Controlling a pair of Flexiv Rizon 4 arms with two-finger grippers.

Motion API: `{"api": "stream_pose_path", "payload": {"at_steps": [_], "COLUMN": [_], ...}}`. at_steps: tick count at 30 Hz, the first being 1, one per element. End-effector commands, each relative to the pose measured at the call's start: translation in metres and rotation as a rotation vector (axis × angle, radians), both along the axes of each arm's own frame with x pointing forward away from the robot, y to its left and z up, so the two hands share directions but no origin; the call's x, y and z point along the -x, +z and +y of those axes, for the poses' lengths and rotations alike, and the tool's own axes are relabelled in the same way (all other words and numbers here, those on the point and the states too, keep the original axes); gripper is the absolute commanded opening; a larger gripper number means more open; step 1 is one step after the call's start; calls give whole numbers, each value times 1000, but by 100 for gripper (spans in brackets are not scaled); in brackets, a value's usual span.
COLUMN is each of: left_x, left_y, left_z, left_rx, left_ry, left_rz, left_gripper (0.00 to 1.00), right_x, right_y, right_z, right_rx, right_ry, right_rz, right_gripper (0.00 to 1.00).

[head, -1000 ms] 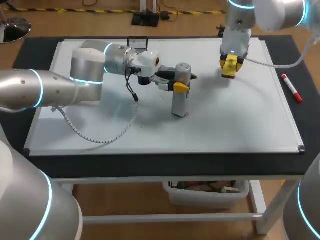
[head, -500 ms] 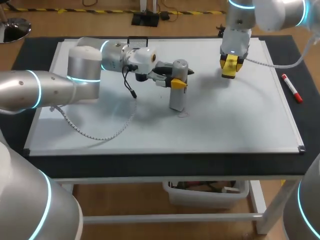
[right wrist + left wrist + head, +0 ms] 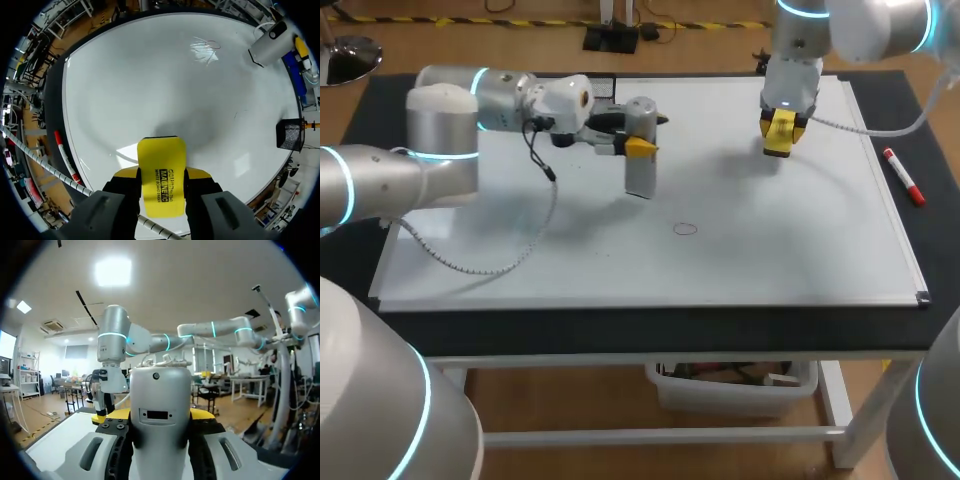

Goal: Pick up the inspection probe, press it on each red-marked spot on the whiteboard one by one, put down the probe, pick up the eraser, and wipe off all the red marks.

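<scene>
My left gripper (image 3: 632, 147) is clamped on the grey probe (image 3: 640, 170), which stands upright over the far, left-of-middle part of the whiteboard (image 3: 800, 250). From the head view I can tell that its foot hangs above the board. My right gripper (image 3: 161, 172) is closed on the yellow eraser (image 3: 161, 152), held above the board's far right part, well apart from the probe.

The only mark I can make out is a faint ring (image 3: 686, 229) nearer the front edge, away from the probe. It is red but thin, so I could easily press the wrong spot or miss one. The fingers hold the probe's smooth body from the sides, so a push that is off vertical could tilt it or let it slide in the grip. The left arm's coiled cable (image 3: 470, 266) hangs low over the board and might smear marks. With both tools in hand, wiping before the probe is set down risks the arms meeting, and a wide sweep could knock the red-capped marker (image 3: 903, 177) lying at the right edge
</scene>
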State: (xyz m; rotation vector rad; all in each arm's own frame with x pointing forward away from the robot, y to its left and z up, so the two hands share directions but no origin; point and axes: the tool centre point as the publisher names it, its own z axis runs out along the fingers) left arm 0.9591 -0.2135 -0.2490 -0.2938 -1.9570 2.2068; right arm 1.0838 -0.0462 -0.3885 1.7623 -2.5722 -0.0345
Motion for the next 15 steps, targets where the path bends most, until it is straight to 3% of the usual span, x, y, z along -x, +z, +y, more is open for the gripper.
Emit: {"api": "stream_pose_path", "payload": {"at_steps": [1,15], "left_x": [13,2], "left_y": [11,8], "left_z": [29,88], "left_rx": [-16,-11], "left_ry": [205,395], "left_rz": [-1,-3], "left_gripper": [0,0], "right_x": [-1,-1], "right_y": [1,1], "right_z": [-1,-1], "right_rx": [3,3], "right_ry": [2,2], "right_rz": [1,1], "right_gripper": [0,0]}}
